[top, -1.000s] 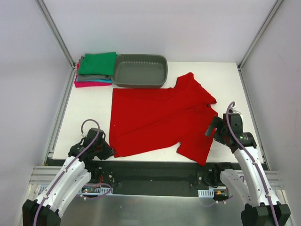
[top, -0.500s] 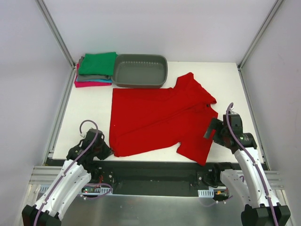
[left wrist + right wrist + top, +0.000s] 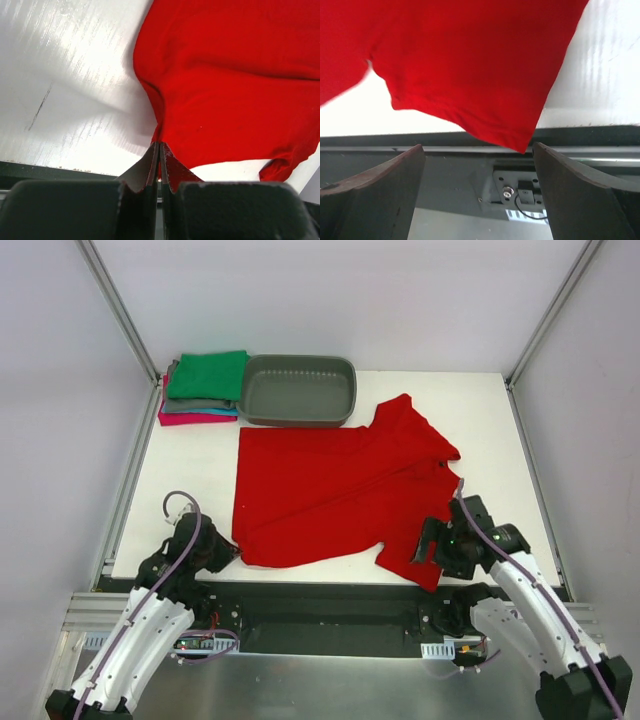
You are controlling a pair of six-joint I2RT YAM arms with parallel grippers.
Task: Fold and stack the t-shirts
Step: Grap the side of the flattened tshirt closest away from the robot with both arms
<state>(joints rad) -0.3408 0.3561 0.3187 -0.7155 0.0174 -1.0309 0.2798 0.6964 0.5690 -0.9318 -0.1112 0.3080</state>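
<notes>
Red t-shirt (image 3: 330, 490) lies spread at centre, folded t-shirts (image 3: 203, 388) stacked at 11 o'clock. Your left wrist view shows what the overhead hides: left gripper (image 3: 159, 150) pinched tight on the 7 o'clock hem corner. Right gripper (image 3: 477, 150) gapes wide, empty, at the 5 o'clock corner.

Bright, even light. Glare streaks the table (image 3: 60, 65) upper left in the left wrist view. Soft shadow edges the red t-shirt (image 3: 225, 75)

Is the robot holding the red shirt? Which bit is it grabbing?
Yes. The left gripper has its jaws shut on the red t-shirt's near left corner. The right gripper is open by the near sleeve, holding nothing.
</notes>
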